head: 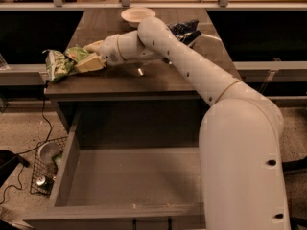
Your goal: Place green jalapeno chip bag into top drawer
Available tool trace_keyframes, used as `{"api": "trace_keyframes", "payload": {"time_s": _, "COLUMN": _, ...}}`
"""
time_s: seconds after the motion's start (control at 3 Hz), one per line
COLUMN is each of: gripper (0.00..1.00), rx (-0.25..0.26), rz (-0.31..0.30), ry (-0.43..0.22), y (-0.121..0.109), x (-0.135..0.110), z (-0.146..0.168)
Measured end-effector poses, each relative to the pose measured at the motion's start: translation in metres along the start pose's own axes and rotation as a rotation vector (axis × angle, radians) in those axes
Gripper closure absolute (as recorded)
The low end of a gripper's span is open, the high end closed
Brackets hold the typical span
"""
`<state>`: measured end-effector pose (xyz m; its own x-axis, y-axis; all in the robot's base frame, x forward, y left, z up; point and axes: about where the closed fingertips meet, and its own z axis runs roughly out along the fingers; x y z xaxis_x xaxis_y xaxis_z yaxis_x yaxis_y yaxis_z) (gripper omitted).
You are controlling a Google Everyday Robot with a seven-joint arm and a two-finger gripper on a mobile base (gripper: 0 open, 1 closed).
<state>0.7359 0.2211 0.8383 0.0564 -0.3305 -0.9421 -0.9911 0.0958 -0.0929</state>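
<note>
The green jalapeno chip bag (60, 63) is a wrinkly light-green and white bag at the left edge of the dark wooden table (144, 83), with its left end hanging past the edge. My gripper (90, 55) is at the bag's right end, with one tan finger above it and one below, closing on it. The arm reaches in from the right across the table. The top drawer (64, 169) is pulled wide open below the table's front and holds nothing; its dark handle (151, 222) shows at the bottom edge.
A white bowl (136, 14) stands at the back of the table. A dark blue and white bag (186, 30) lies behind the arm. A small object (139, 72) sits under the wrist. A wire basket (45, 169) and cables are on the floor, left of the drawer.
</note>
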Motion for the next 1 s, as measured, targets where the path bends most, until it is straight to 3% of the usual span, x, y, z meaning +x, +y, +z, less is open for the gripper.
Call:
{"api": "trace_keyframes", "payload": {"time_s": 0.33, "gripper": 0.93, "rx": -0.005, "rz": 0.000, "ry": 0.000, "y": 0.0014, "x": 0.0000, "z": 0.0027}}
{"api": "trace_keyframes", "payload": {"time_s": 0.67, "gripper": 1.00, "rx": -0.008, "rz": 0.000, "ry": 0.000, "y": 0.0026, "x": -0.0001, "z": 0.0049}}
{"api": "trace_keyframes", "payload": {"time_s": 1.0, "gripper": 1.00, "rx": -0.008, "rz": 0.000, "ry": 0.000, "y": 0.0027, "x": -0.0001, "z": 0.0050}}
